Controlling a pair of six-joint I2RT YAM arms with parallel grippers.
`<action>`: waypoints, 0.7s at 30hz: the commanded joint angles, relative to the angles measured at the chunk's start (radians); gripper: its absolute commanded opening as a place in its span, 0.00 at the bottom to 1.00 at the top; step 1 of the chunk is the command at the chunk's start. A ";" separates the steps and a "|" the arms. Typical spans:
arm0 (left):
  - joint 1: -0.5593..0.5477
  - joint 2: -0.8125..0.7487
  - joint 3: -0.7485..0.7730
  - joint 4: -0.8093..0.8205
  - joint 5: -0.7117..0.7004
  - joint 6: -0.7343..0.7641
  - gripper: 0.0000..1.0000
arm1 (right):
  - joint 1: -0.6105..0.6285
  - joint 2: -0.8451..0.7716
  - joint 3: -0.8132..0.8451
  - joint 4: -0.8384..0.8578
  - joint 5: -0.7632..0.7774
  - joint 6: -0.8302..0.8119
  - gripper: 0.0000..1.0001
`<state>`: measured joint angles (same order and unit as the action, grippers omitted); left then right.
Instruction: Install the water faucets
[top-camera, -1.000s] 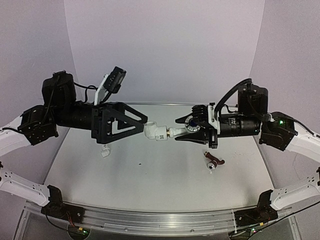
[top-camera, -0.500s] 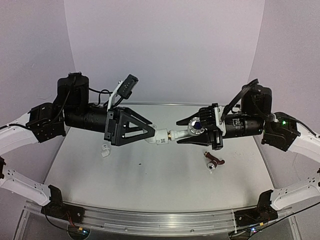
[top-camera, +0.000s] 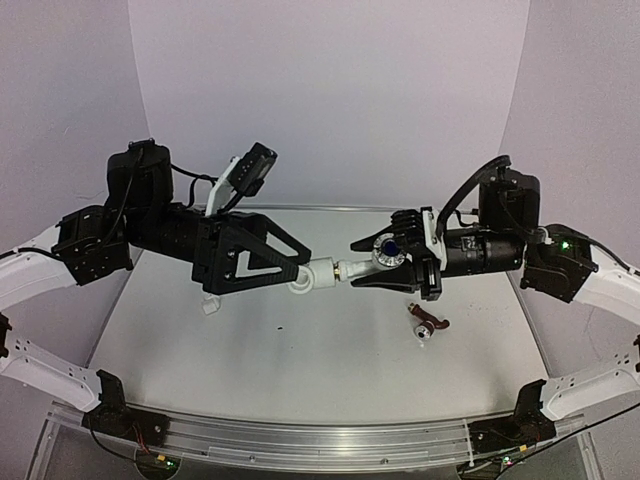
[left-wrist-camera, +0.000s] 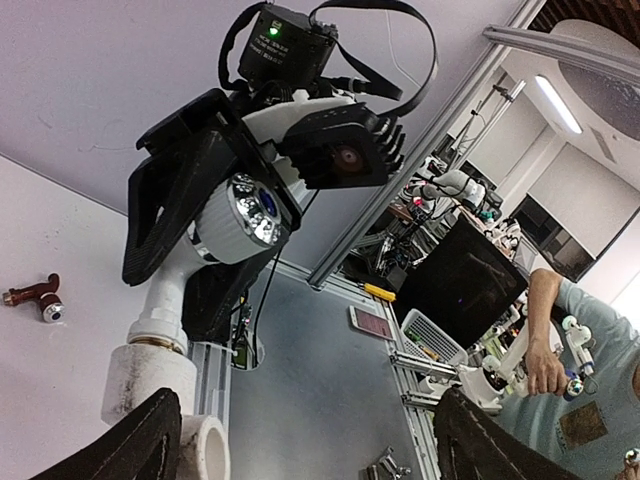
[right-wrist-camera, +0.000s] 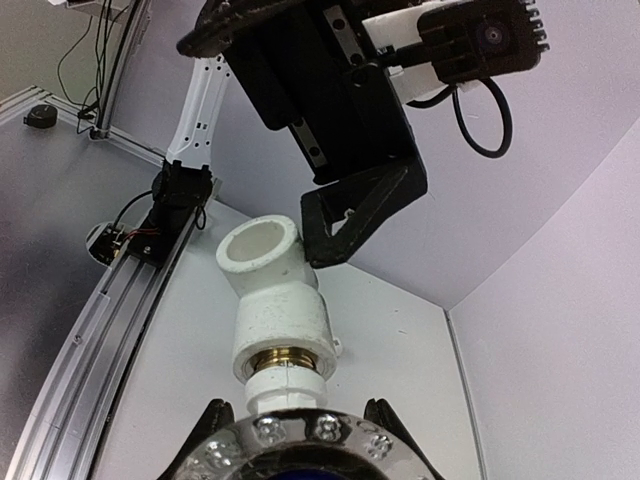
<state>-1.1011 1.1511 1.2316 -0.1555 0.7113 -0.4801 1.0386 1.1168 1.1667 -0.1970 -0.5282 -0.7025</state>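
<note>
Faucet axis: the water faucet (top-camera: 368, 262) is held level, long axis left to right, brass threaded end pointed left, knob turned upward.
Faucet place: mid-air over the table (top-camera: 300, 380), thread seated in the white elbow fitting (top-camera: 318, 273).
Right claw: the right gripper (top-camera: 352, 263) is pinched on the faucet.
Left claw: the left gripper (top-camera: 303, 272) is spread, one finger close to the elbow fitting.
Arms: both are raised, forearms roughly level, wrists facing each other.
Table: a darker second tap (top-camera: 428, 325) is lying at right; a small white fitting (top-camera: 210, 303) at left.
</note>
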 joint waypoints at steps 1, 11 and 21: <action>-0.008 0.002 0.008 0.036 0.062 -0.003 0.85 | 0.000 0.011 0.063 0.065 0.038 0.048 0.00; -0.013 0.001 0.002 -0.010 0.007 0.008 0.84 | -0.003 0.031 0.102 0.082 0.071 0.111 0.00; -0.012 -0.005 -0.010 -0.032 -0.091 0.021 0.88 | -0.002 0.034 0.123 0.107 0.042 0.167 0.00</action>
<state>-1.1110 1.1534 1.2301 -0.1917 0.6666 -0.4717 1.0367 1.1519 1.2232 -0.1879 -0.4641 -0.5831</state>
